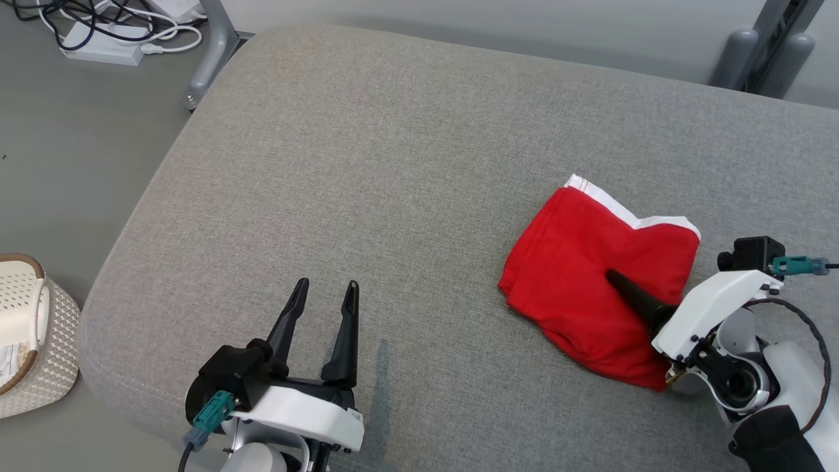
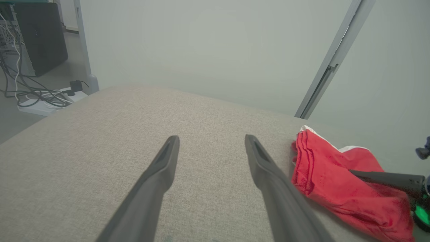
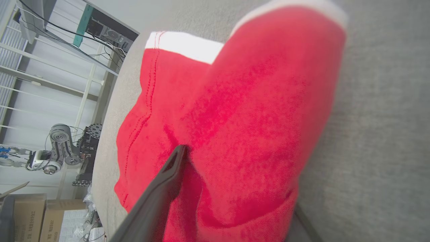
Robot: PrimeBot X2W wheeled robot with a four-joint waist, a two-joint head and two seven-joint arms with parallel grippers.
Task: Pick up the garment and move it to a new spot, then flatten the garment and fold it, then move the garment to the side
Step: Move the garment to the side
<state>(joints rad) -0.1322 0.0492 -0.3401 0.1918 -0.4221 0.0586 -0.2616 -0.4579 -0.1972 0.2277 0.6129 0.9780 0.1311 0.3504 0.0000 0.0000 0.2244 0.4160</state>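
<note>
Since the red garment (image 1: 583, 262) looks soft and floppy, grab its thick folded edge. The right hand (image 1: 623, 288) is spread around it. The left hand (image 1: 326, 285) is spread too, well apart from it.

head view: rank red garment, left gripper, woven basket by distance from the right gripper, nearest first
1. red garment: touching; the right gripper has its visible finger lying on it, right side of the cushion.
2. left gripper: lower left of centre, over the cushion's front.
3. woven basket: on the floor, far left.
</note>
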